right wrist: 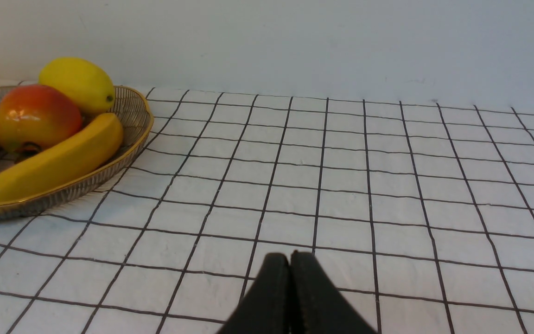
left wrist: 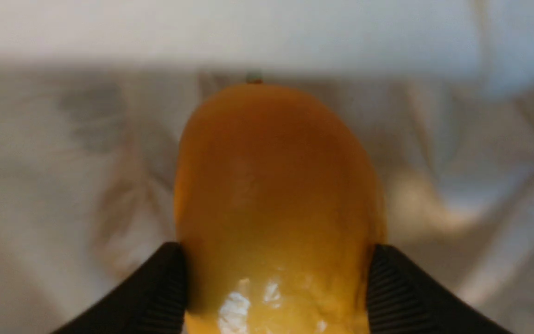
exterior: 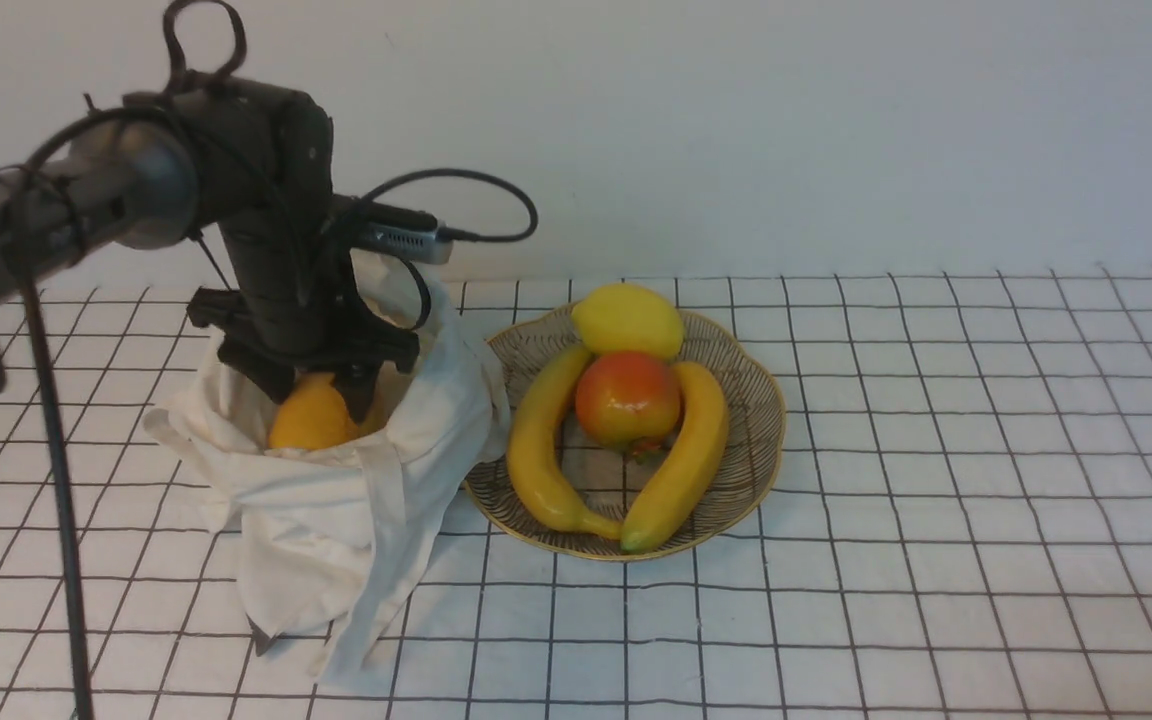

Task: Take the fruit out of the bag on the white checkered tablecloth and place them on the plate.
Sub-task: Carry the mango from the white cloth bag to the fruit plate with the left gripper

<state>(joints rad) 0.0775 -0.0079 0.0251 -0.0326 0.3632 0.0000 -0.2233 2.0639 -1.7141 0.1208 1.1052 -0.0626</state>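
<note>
Left wrist view: the left tool [left wrist: 276,253] pinches the mango [left wrist: 271,185] by its sides, inside the bag [exterior: 326,520] just beside the plate [exterior: 751,400]. The right tool [right wrist: 290,260], pressed together, hangs over the white checkered tablecloth [right wrist: 387,185], apart from the plate.

Bench covered by white checkered tablecloth [exterior: 936,450], laid flat. Directly on it: wrinkled white cloth bag [exterior: 336,520] on robot's left; round tan plate [exterior: 748,420] just beside, bag fabric touching plate rim
</note>
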